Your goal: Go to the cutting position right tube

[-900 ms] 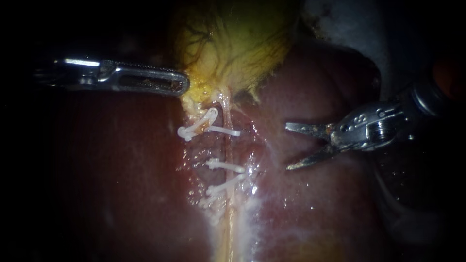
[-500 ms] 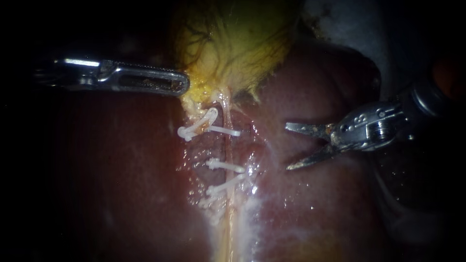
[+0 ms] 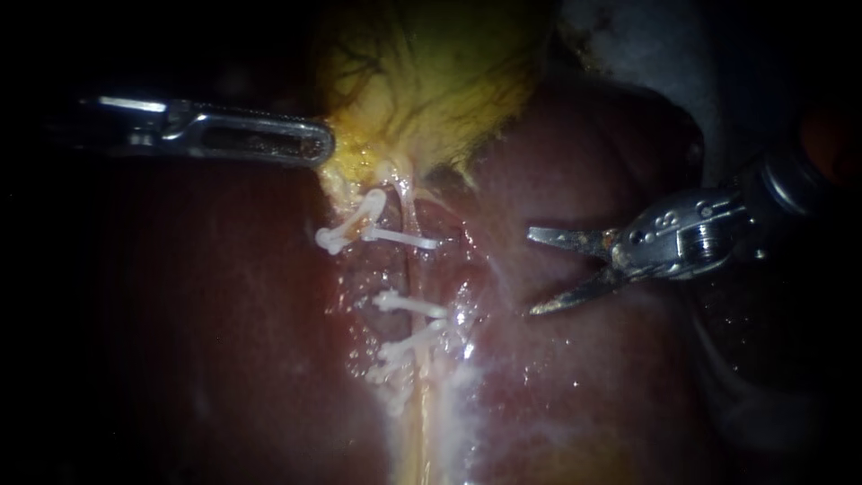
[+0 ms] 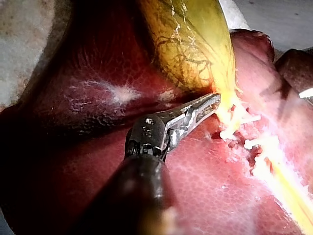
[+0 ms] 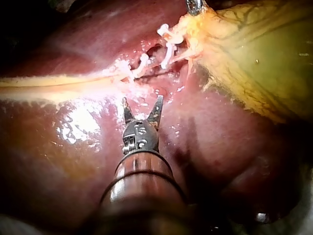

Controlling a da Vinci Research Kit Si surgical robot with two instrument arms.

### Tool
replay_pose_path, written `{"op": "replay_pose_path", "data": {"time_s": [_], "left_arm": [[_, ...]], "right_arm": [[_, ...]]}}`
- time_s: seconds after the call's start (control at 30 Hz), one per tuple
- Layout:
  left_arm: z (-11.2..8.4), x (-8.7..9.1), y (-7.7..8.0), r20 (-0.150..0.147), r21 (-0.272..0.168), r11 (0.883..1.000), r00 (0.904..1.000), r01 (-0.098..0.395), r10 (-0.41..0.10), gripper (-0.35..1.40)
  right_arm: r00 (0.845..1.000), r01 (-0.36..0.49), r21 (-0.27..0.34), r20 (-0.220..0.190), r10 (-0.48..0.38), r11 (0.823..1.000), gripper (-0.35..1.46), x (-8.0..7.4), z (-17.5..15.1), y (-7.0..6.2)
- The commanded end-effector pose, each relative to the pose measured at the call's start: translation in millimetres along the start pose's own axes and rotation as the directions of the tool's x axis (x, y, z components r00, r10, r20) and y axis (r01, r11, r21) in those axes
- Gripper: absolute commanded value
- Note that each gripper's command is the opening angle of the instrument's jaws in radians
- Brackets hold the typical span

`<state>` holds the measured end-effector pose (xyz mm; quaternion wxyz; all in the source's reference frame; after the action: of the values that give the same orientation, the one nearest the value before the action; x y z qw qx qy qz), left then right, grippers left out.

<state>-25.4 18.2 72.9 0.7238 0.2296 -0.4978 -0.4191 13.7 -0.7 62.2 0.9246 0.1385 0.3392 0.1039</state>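
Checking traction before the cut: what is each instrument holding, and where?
The left instrument grips the gallbladder by its narrow end near the clips. The right instrument holds nothing; its jaws are open.

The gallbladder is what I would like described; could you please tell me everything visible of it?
The gallbladder is a soft-looking yellow-green sac laced with dark branching lines. It lies on the dark red liver and narrows to a pale yellow neck leading into the tube that carries white clips. The left instrument grips the neck's edge; the right instrument is clear of it.
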Motion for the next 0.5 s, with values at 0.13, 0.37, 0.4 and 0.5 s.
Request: {"op": "replay_pose_path", "data": {"time_s": [0.13,0.37,0.4,0.5], "left_arm": [[-1.8,-1.2,0.4,0.001,-0.014,1.000,1.0000,0.008,-0.008,-0.35],[-5.1,-3.3,1.1,0.035,-0.034,0.999,0.9993,0.012,-0.011,-0.35],[-5.4,-3.5,1.1,0.039,-0.036,0.999,0.9992,0.014,-0.012,-0.35],[-5.9,-3.8,1.1,0.045,-0.039,0.999,0.9989,0.011,-0.009,-0.35]], "right_arm": [[1.000,0.000,0.000,0.000,0.000,1.000,1.34,0.0,0.0,0.0],[1.000,0.000,0.000,0.000,0.000,1.000,1.34,0.0,0.0,0.0],[1.000,0.000,0.000,0.000,0.000,1.000,1.34,0.0,0.0,0.0],[1.000,0.000,0.000,0.000,0.000,1.000,1.34,0.0,0.0,0.0]]}}
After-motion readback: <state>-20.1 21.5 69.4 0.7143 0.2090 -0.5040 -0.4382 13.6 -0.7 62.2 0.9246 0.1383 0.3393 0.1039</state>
